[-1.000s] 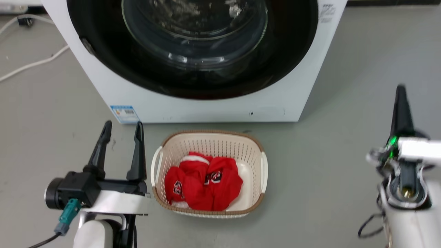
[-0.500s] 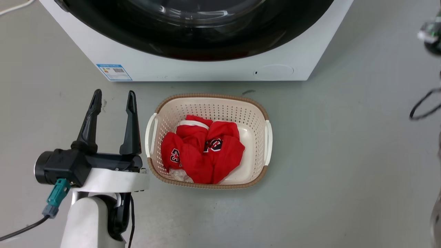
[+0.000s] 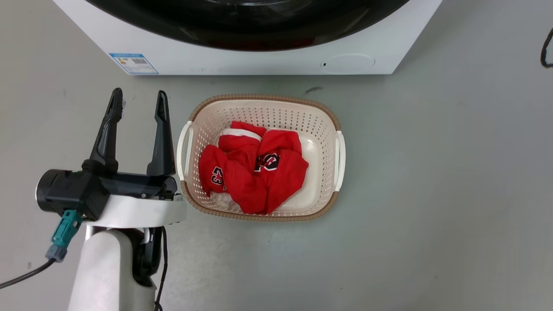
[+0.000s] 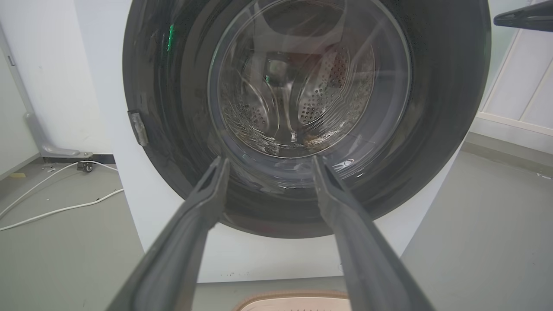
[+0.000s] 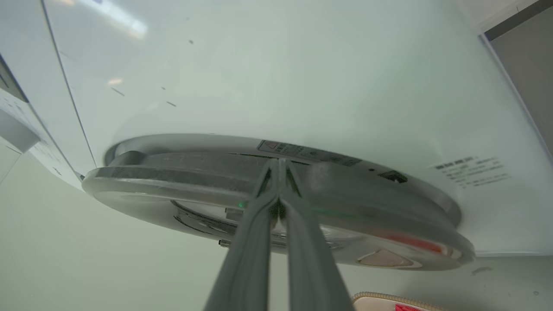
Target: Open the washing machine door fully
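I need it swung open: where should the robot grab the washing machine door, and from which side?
Probably the outer rim of the washing machine door, approached edge-on from its side. The rim stands proud of the white front, leaving a gap to hook into; the glossy face and bulging glass offer nothing to pinch.

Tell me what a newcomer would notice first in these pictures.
The bright red garment bundled in the cream basket stands out on the grey floor before the white washing machine. Next comes the washing machine door, a glossy black disc with a glass bowl, facing the open left tool. In the right wrist view the right tool, fingers together, has its tips at the door's rim.
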Motion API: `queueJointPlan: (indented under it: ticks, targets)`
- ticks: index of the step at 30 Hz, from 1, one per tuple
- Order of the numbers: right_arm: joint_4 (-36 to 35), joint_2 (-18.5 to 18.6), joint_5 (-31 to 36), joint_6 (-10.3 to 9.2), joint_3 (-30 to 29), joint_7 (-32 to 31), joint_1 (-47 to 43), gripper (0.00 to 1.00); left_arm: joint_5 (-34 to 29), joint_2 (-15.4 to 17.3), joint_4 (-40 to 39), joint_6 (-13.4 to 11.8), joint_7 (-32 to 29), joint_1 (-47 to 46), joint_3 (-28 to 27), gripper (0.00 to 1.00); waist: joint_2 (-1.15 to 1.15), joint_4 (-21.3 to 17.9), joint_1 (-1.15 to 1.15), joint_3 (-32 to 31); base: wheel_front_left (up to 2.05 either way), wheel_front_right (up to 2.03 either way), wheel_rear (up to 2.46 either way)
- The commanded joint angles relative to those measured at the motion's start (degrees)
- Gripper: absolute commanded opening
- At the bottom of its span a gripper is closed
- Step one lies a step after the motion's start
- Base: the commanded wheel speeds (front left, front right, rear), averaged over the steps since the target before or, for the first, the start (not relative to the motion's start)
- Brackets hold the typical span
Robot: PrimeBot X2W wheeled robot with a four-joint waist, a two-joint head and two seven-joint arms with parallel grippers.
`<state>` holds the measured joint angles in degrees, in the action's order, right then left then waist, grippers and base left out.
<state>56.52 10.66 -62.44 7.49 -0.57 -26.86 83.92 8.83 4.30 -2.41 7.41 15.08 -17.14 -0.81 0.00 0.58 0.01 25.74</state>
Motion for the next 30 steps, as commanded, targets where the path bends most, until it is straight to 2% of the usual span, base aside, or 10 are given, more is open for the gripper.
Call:
queueJointPlan:
  ticks: [1,8,16,23,30]
  targets:
    - [1.5,-0.5,0.9,0.0,0.1,-0.5,1.7,0.0,0.2,0.2,-0.2,0.1,0.1,-1.2,0.1,1.0,0.0,0.4,-0.01,1.0,0.0,0.0,0.0]
    - [7.1,-2.1,4.4,0.01,-0.4,-1.9,7.1,0.0,0.3,0.3,-0.3,0.1,0.1,-2.4,0.6,1.0,0.0,1.2,-0.01,3.3,0.0,0.0,0.0]
    - [10.4,-3.8,3.5,0.01,-2.2,-6.3,9.4,0.0,0.4,0.2,-0.2,0.1,0.1,-2.9,0.9,1.0,0.0,1.7,-0.01,4.0,0.0,0.0,0.0]
    - [10.4,-3.1,2.9,0.01,-3.4,-10.9,9.2,0.0,0.2,0.0,0.3,0.1,0.1,-3.2,1.2,1.0,0.0,1.8,-0.01,3.7,0.0,0.0,0.0]
    - [8.1,-4.7,1.3,0.01,-3.7,-18.2,4.0,0.0,0.0,-0.2,1.7,0.1,0.1,-1.1,1.3,1.0,0.0,1.4,-0.01,-0.1,0.0,0.0,0.0]
